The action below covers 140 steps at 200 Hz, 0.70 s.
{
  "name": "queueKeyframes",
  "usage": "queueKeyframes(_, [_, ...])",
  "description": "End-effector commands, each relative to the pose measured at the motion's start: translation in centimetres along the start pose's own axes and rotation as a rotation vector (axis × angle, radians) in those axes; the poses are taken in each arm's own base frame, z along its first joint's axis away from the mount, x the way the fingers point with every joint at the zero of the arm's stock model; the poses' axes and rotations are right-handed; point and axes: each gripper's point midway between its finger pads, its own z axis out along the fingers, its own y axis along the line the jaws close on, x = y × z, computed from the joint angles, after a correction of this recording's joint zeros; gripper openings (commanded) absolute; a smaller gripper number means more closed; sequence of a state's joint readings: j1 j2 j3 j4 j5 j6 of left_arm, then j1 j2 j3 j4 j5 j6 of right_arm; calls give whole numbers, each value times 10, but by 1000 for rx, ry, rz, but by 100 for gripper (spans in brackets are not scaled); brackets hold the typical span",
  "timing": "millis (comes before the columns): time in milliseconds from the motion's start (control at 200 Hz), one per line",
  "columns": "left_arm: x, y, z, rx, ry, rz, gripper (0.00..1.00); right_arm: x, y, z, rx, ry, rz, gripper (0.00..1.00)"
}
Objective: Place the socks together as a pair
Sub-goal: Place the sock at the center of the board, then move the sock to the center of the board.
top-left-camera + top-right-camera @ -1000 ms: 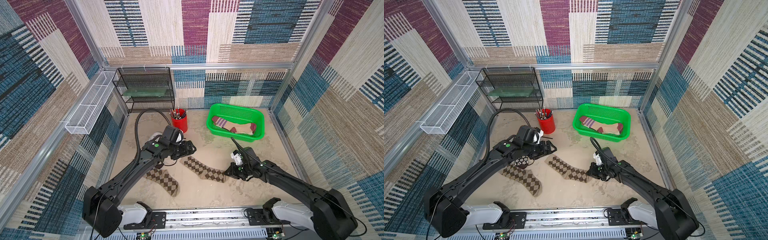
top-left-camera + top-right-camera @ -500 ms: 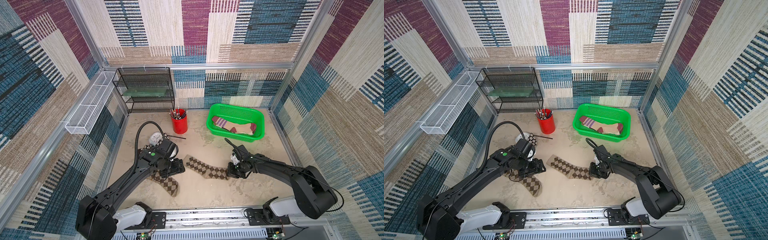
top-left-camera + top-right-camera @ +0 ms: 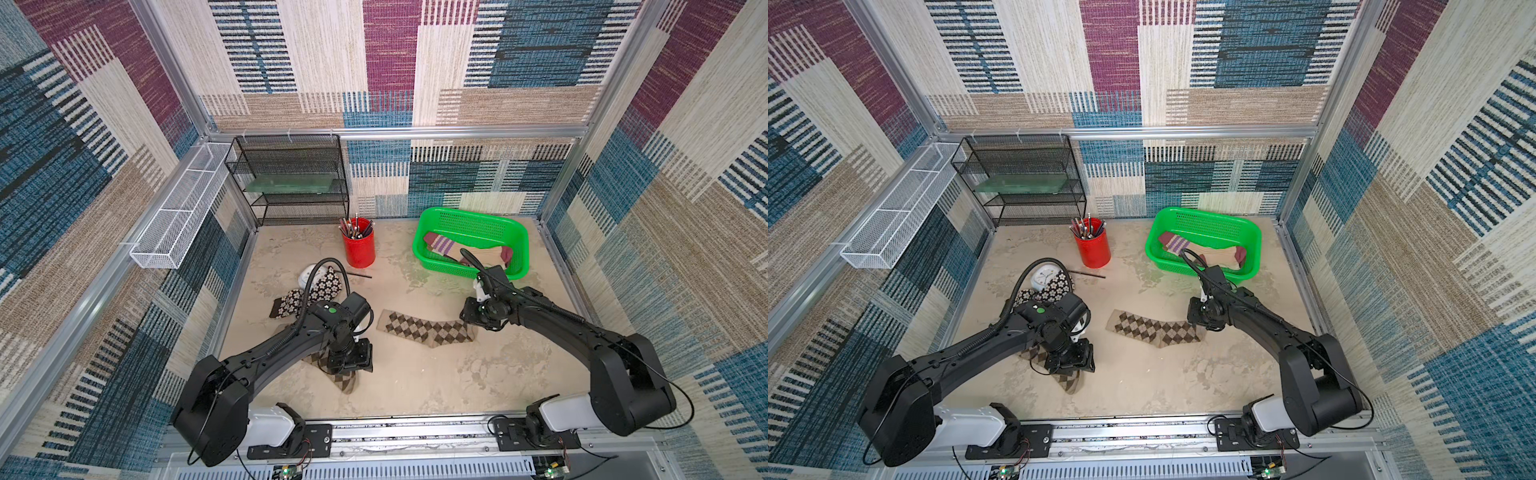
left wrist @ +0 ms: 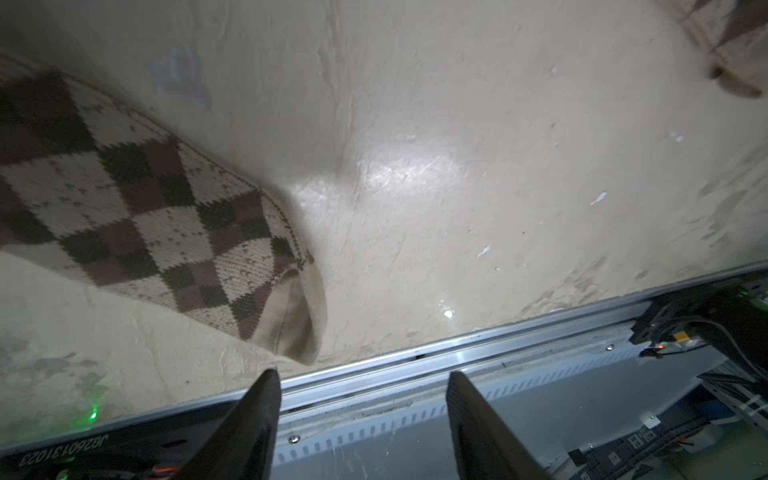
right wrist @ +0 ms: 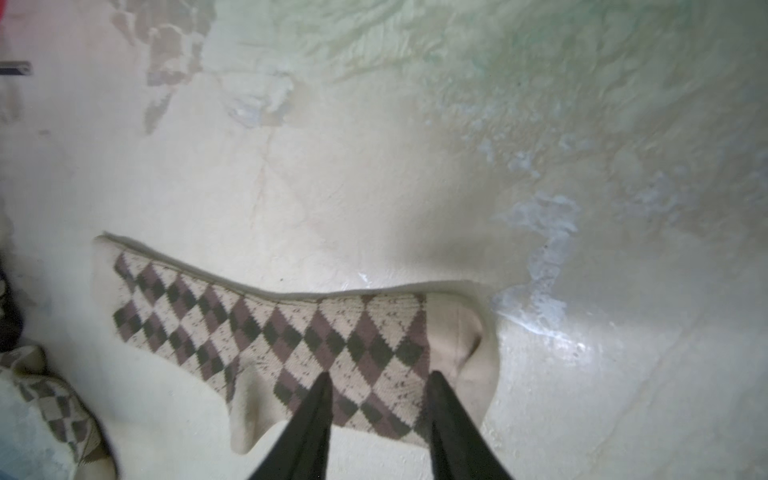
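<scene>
Two brown-tan argyle socks lie on the beige floor. One argyle sock (image 3: 428,330) (image 3: 1154,330) is stretched flat in the middle. My right gripper (image 5: 379,376) (image 3: 471,320) hovers open over its toe end (image 5: 457,340), with the knit showing flat between the fingers. The other argyle sock (image 3: 343,376) (image 4: 137,208) lies at the front left, partly hidden under my left gripper (image 3: 350,360) (image 4: 362,374), which is open with nothing between its fingers. Dark flowered socks (image 3: 311,291) lie behind the left arm. Striped socks (image 3: 442,245) are in the green basket (image 3: 469,216).
A red cup of pens (image 3: 358,245) stands at the back middle, with a loose pen (image 3: 359,275) on the floor beside it. A black wire shelf (image 3: 291,183) and a white wire tray (image 3: 178,216) line the back left. A white clock (image 3: 1044,277) lies by the flowered socks. The front rail (image 4: 457,353) is close.
My right gripper was shut on the middle sock's toe end and has opened and let it go. The left arm moved toward the front, down over the near sock, its jaws narrowing.
</scene>
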<state>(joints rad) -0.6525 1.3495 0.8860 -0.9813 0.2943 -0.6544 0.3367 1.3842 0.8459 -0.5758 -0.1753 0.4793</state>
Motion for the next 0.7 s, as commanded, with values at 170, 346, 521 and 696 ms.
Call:
queueKeyframes(170, [22,22,8,-92,65,-9,59,2,23,-30,-128,-61,-80,84])
queueKeyframes(346, [14,21,32,-112,108,17,42,-3,31,-36,-158,-85,-82,85])
queueKeyframes(521, [0,7,46,-105,142,65,19,-11,38,-45,-178,-110,-91,85])
queueKeyframes(696, [-13,-38,49,-33,147,141,12,-6,35,-45,-177,-112,-88,85])
